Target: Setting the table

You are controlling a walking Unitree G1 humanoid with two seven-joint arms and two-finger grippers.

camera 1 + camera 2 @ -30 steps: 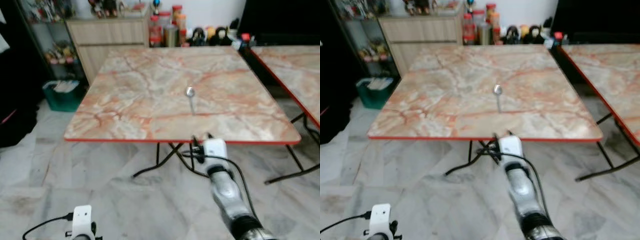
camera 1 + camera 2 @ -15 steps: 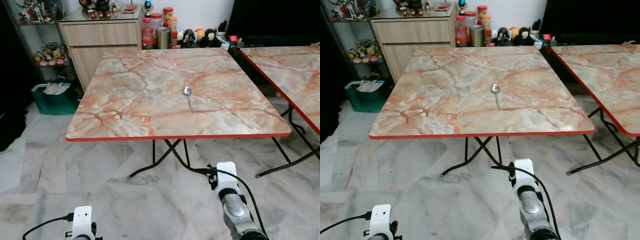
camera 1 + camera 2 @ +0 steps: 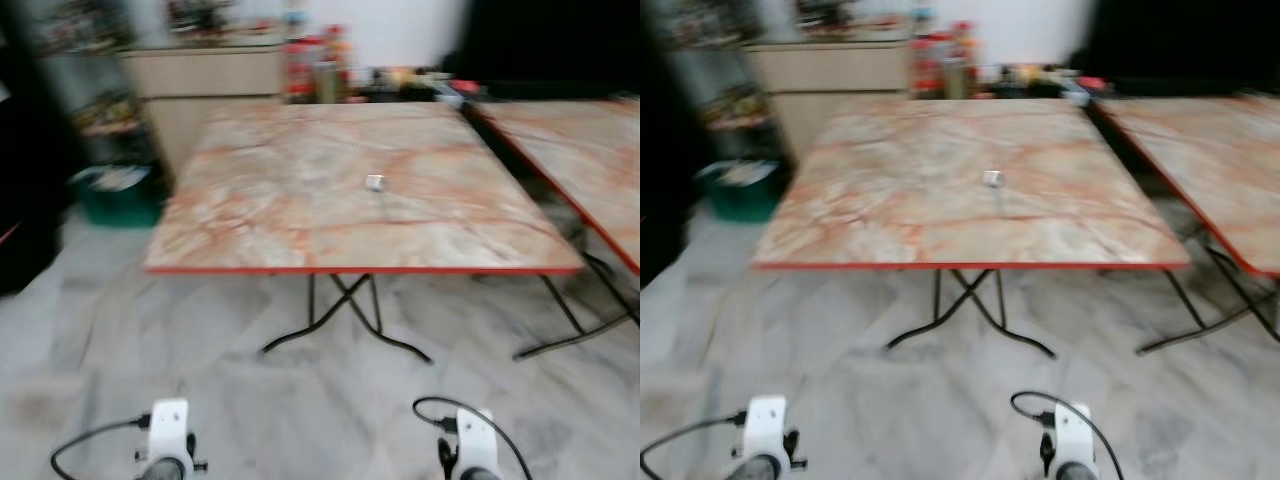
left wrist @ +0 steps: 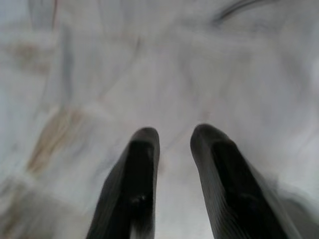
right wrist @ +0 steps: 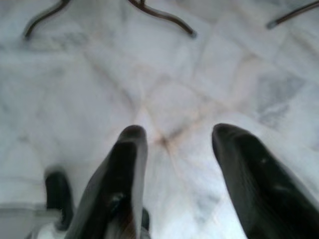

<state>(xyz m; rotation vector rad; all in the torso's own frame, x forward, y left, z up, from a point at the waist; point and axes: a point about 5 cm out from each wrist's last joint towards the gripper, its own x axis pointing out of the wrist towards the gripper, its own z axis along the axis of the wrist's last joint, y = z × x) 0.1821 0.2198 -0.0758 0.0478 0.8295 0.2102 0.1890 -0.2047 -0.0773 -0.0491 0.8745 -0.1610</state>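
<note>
Standing before the marble-topped table (image 3: 300, 215), I look down on its orange-veined surface, edged in red and carried on crossed black folding legs (image 3: 345, 320). A spoon (image 3: 375, 183) lies on the table, slightly short of its centre toward the near side and a little toward my right; blur hides its handle. My left gripper (image 4: 174, 142) hangs low over the pale marble floor (image 3: 250, 400), well short of the table's near edge, its two black fingers parted by a narrow gap and holding nothing. My right gripper (image 5: 174, 139) also points at the floor, on the near side of the table's legs, its fingers spread wide and empty. Both wrists sit at the lower border of the head views, so the spoon is well apart from either gripper, ahead of and above them, nearer the right one. A second table (image 3: 580, 150) of the same pattern stands just beside the first table on my right. A wooden cabinet (image 3: 200, 85) and a row of jars (image 3: 315, 65) stand beyond the table's far edge; a green bin (image 3: 115, 195) sits off its far left corner.
</note>
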